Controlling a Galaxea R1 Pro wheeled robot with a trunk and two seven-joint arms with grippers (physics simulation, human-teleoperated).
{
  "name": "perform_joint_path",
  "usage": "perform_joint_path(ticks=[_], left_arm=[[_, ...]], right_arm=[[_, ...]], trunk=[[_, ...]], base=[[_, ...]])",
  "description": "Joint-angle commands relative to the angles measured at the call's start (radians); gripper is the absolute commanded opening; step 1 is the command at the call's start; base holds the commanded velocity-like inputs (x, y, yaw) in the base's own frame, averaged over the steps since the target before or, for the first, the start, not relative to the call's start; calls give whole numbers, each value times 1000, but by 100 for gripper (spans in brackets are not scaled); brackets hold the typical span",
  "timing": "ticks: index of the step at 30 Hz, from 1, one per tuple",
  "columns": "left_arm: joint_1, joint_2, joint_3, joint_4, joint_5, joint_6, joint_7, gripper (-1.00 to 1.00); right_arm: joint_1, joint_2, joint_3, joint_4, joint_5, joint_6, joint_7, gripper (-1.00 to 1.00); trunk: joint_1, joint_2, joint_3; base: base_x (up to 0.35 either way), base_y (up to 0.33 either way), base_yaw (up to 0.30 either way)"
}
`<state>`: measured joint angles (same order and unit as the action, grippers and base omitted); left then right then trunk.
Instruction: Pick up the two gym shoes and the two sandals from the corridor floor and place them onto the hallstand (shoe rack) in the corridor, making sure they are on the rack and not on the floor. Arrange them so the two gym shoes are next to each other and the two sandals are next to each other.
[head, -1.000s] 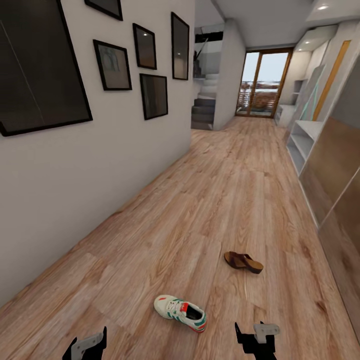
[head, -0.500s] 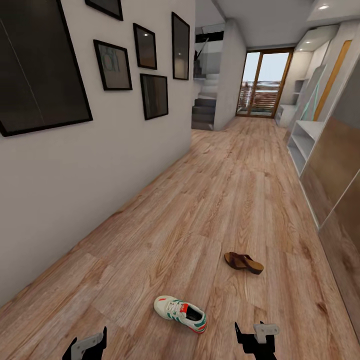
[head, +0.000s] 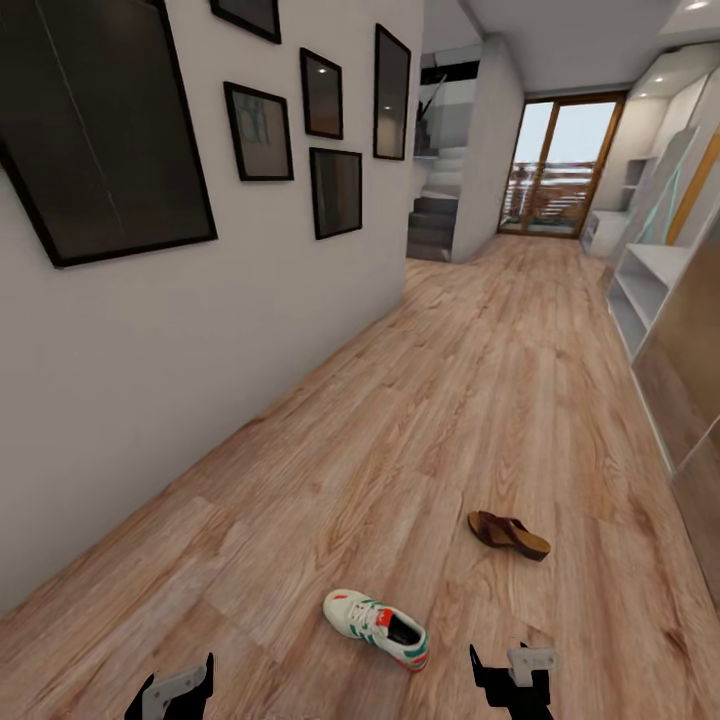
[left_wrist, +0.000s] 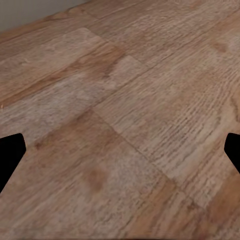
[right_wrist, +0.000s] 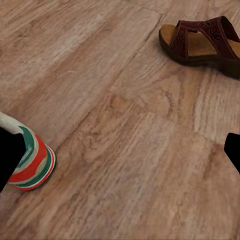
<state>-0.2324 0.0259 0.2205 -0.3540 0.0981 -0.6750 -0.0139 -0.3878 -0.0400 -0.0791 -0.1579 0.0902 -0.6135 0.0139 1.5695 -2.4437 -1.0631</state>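
One gym shoe (head: 377, 628), off-white with green stripes and a red tongue, lies on the corridor floor (head: 400, 430) just ahead of me. Its striped heel (right_wrist: 31, 165) sits close to one finger in the right wrist view. A dark brown sandal (head: 510, 534) rests a little farther on and to the right, also as the sandal (right_wrist: 202, 41) in the right wrist view. My left gripper (head: 178, 690) and right gripper (head: 510, 675) hang low at the picture's bottom edge, both open and empty. The left gripper (left_wrist: 120, 155) looks at bare planks. The light-grey hallstand (head: 640, 285) stands along the right wall farther down.
A white wall with black-framed pictures (head: 335, 190) runs along the left. Brown cabinet panels (head: 690, 350) line the right side near me. Stairs (head: 435, 220) and a glass door (head: 555, 165) close the corridor's far end. Wide floor lies between the walls.
The corridor view has shifted right and slightly down, so the camera has turned left. Shoe and sandal have shifted right relative to both grippers.
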Motion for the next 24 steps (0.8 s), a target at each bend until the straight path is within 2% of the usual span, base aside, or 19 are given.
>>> perform_joint_path(ticks=[1,12,24], left_arm=[[-1,0,-3,1,8,-3,-1,100],[-1,0,-3,1,8,-3,-1,100],[0,0,-3,1,8,-3,-1,100]], right_arm=[[0,0,-8,0,9,-3,1,100],[0,0,-8,1,9,-3,1,100],[0,0,-8,1,9,-3,1,100]], trunk=[[0,0,-1],[0,0,-1],[0,0,-1]], base=[[0,0,263],[0,-29,272],[0,-219,276]])
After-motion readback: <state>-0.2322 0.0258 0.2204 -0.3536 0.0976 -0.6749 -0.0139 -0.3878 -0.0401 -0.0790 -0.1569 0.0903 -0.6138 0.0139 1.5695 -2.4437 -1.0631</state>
